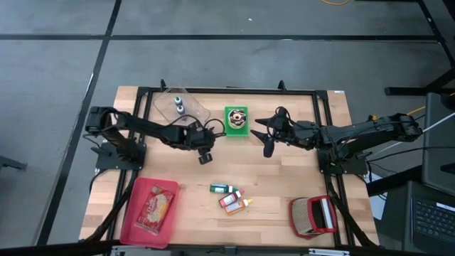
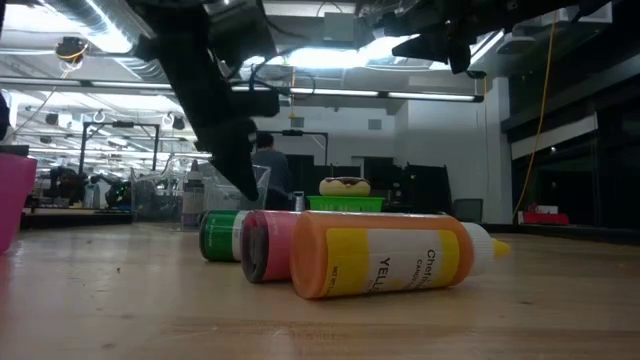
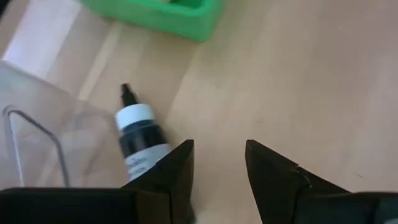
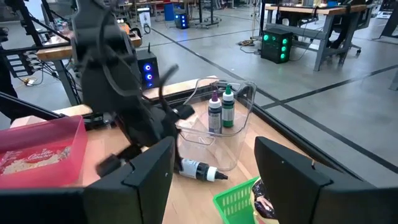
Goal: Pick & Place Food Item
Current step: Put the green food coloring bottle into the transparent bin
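Observation:
A donut sits in a green basket (image 1: 237, 121) at the far middle of the table; the basket also shows in the low view (image 2: 346, 203). A packet of food (image 1: 158, 205) lies in a pink tray (image 1: 139, 226) at the near left. My left gripper (image 3: 217, 168) is open, slanting down over bare table just near of the basket (image 3: 155, 12). A black bottle with a white label (image 3: 140, 134) lies on its side beside one finger, apart from it. My right gripper (image 4: 214, 168) hangs open above the table, right of the basket.
A clear tub (image 1: 178, 107) with two upright bottles (image 4: 221, 109) stands at the far left. Green, pink and yellow bottles (image 1: 231, 197) lie on their sides at the near middle. A red and white basket (image 1: 313, 215) sits at the near right.

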